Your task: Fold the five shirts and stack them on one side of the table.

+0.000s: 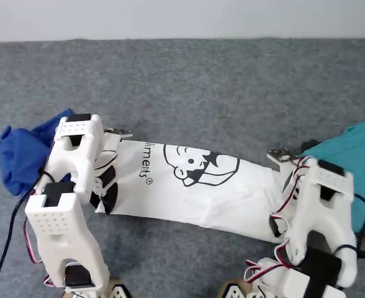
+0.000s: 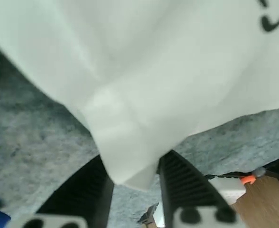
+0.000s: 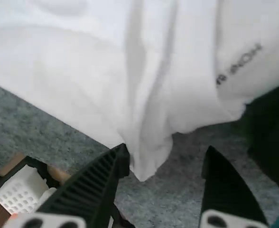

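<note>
A white shirt (image 1: 195, 186) with a black cartoon print lies folded into a long strip across the grey mat between the two arms. My left gripper (image 1: 103, 188) sits at the strip's left end. In the left wrist view a folded corner of the white shirt (image 2: 130, 161) is pinched between the black fingers (image 2: 89, 190) of the left gripper (image 2: 132, 159). My right gripper (image 1: 282, 211) is at the strip's right end. There it stands open (image 3: 165, 152), and the white shirt's edge (image 3: 149, 156) hangs beside one finger (image 3: 94, 185), ungripped.
A crumpled blue shirt (image 1: 22, 155) lies just left of the left arm. A teal shirt (image 1: 356, 162) lies at the right edge, partly under the right arm. The grey mat (image 1: 189, 87) is bare farther back. The wooden table edge (image 1: 231, 290) shows at the front.
</note>
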Robot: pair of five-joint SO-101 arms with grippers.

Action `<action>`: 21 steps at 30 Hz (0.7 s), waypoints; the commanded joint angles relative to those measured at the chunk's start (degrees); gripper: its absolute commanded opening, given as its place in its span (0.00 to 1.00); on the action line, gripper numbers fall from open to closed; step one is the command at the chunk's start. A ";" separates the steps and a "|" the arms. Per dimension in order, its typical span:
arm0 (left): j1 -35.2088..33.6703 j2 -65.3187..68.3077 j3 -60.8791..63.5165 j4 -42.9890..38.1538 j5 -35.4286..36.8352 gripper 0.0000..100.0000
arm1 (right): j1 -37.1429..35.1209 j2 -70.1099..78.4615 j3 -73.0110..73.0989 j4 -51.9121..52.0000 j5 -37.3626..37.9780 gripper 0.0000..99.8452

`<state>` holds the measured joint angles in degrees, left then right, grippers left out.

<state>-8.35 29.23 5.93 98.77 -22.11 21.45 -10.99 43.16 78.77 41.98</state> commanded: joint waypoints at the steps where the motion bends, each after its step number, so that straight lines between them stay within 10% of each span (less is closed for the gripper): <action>1: -0.26 -3.25 -2.33 1.67 -3.96 0.12 | 0.31 -0.92 -5.27 4.00 -0.26 0.26; 21: -0.53 -2.73 -3.65 -1.23 -4.66 0.23 | 0.22 -0.92 -10.11 7.34 -0.18 0.26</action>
<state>-8.44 29.23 3.82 98.07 -26.15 21.45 -10.90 34.99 85.27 41.98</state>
